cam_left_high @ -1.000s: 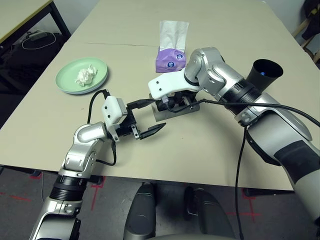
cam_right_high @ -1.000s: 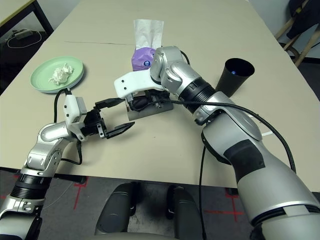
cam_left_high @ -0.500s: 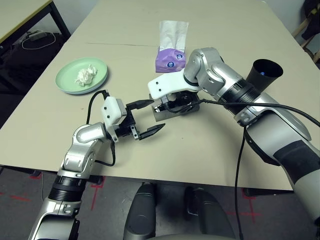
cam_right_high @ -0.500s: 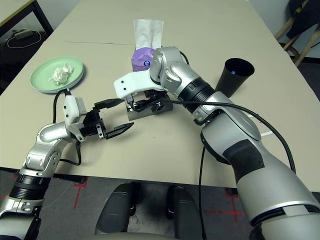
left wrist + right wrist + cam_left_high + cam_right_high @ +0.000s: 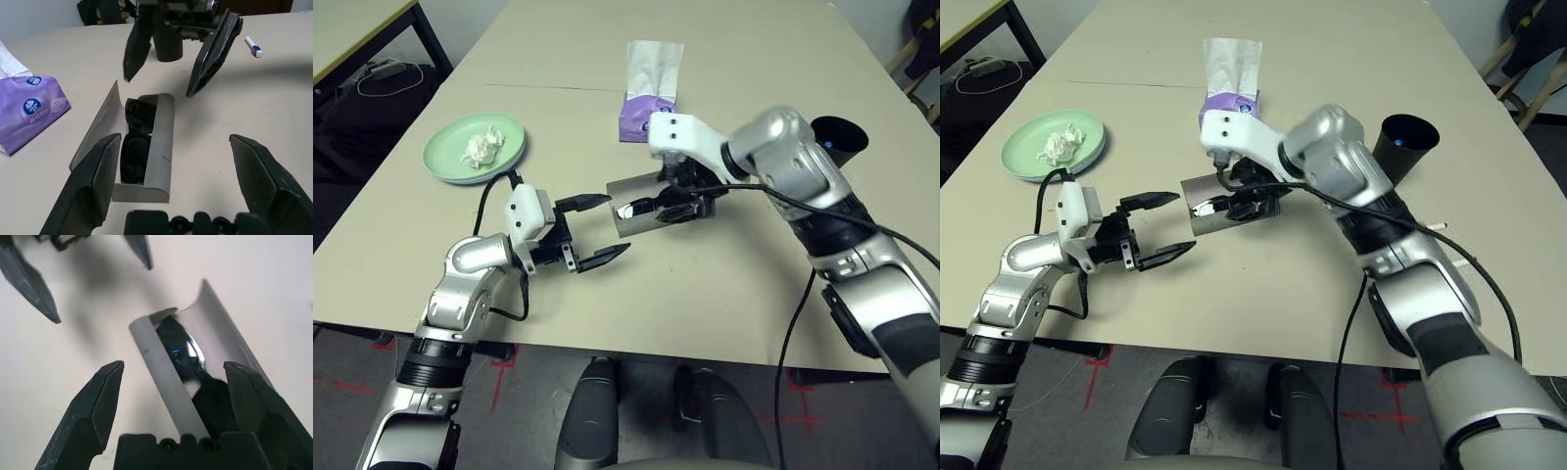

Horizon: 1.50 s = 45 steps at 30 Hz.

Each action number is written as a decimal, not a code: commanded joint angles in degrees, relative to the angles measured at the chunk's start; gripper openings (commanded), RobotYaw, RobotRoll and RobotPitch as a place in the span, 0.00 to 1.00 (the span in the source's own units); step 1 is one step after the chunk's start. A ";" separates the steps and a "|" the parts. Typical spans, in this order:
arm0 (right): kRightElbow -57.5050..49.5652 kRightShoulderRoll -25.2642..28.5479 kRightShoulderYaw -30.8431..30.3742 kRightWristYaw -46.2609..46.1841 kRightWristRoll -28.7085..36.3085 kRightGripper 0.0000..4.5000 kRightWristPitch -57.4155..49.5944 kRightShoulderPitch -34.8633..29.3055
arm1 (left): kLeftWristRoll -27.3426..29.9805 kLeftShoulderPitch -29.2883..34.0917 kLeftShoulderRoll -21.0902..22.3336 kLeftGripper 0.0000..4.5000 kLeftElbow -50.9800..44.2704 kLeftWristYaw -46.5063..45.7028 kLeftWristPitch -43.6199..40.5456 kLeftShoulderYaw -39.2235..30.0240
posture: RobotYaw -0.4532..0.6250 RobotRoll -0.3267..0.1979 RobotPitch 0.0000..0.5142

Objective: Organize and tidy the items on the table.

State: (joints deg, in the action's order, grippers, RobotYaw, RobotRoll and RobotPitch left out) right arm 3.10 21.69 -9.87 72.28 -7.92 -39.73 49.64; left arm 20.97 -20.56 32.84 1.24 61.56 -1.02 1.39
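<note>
**Operator:** State the position of the glasses case [image 5: 162,164] relative to each end effector.

**Technician:** The case lies on the table [image 5: 705,304], open, with the sunglasses [image 5: 135,155] inside. The right end effector [image 5: 173,363] is above it, fingers spread, gripping nothing. The left end effector [image 5: 175,135] is also open and empty; it points rightward at the left end of the case.

**Operator:** Specify the long axis and the lid side.

**Technician:** The long axis runs roughly left to right across the robot's front, left end slightly nearer the body. The raised flap stands on the far side, toward the purple tissue pack [image 5: 34,105].

**Operator:** Which arm is nearer?

**Technician:** The right. Contact between its fingers and the case cannot be confirmed. Closing the case appears to be the next step: the flap would need to be swung toward the body, across the long axis, clear of the sunglasses.
</note>
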 commanded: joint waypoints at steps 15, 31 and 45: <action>6.38 -9.98 19.25 -22.64 22.71 1.00 25.21 -18.75 | 0.24 -0.88 -1.12 1.00 0.49 -2.81 -1.16 -2.04 | 0.59 0.62 0.28; 11.32 -0.77 17.02 -14.60 25.56 1.00 40.14 -26.41 | 0.21 -6.33 -2.20 1.00 24.38 5.96 13.72 -4.80 | 0.57 0.62 0.30; 6.65 0.04 15.62 -16.58 27.92 1.00 37.77 -26.70 | -1.99 -14.62 -0.64 0.36 41.03 11.89 18.42 -5.31 | 0.53 0.62 0.30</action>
State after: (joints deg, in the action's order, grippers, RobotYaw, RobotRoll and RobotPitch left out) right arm 10.94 21.13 6.31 56.05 19.43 -1.27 23.39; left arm 19.96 -34.83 31.67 40.67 72.26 16.48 -3.46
